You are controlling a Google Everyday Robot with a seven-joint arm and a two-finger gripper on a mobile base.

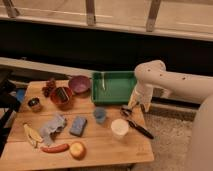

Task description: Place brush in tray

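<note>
- Hanging at the table's [102, 142] right rear corner, my gripper [133, 107] points down just off the tray's [121, 86] front right corner.
- My gripper is open and holding nothing; how wide it is, I cannot tell.
- The brush [142, 129] lies flat on the table, outside the tray, slanting from its head near my gripper down towards the table's right edge.
- Whether my gripper touches the brush head, I cannot tell; the two appear very close in the view.
- The tray rests at the back of the table, with a small pale utensil [102, 80] lying near its left wall.
- A white cup [120, 128] stands just left of the brush handle, and a blue cup [100, 115] stands further left, in front of the tray.
- A maroon bowl [79, 84] sits just beside the tray's left side, with a red bowl [61, 96] in front of it.
- Towards the front left lie a blue sponge [77, 125], a grey cloth [52, 126], a banana [32, 134] and an apple [77, 150].
</note>
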